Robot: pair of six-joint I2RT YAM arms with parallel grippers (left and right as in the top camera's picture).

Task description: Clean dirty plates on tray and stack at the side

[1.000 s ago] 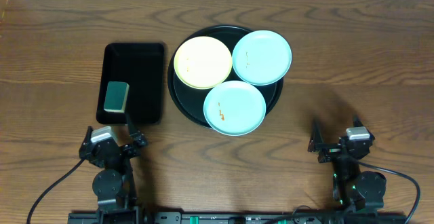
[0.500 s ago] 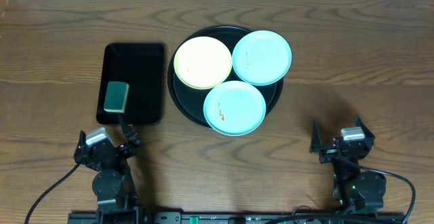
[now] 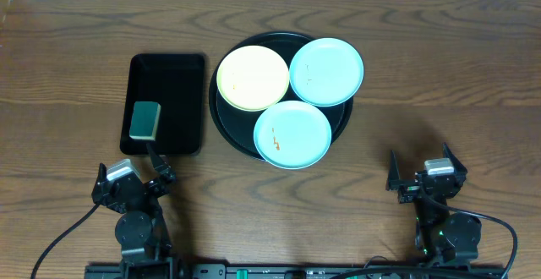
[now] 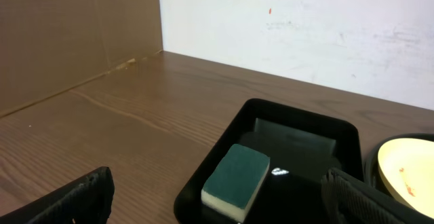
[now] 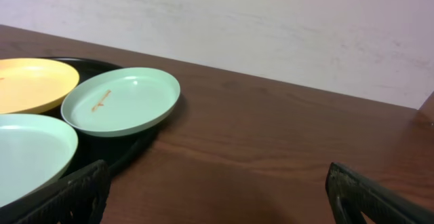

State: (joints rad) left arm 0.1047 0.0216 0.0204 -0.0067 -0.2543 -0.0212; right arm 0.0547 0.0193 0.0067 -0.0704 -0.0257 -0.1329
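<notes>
Left tool (image 3: 128,167), right tool (image 3: 420,162): both spread wide, empty, raised above near edge of worktop, well apart from everything. Three plates (image 3: 292,134) crowd round tray (image 3: 226,131) mid-worktop toward far edge, rims touching or overlapping, smears up for wiping. Sponge (image 3: 145,120) lies in rectangular tray (image 3: 173,84) toward left edge, nearest left tool; likely first pick.

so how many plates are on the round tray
3. The yellow plate sits far left on the tray, one mint plate far right, the other mint plate nearest the robot. None seems hidden.
</notes>
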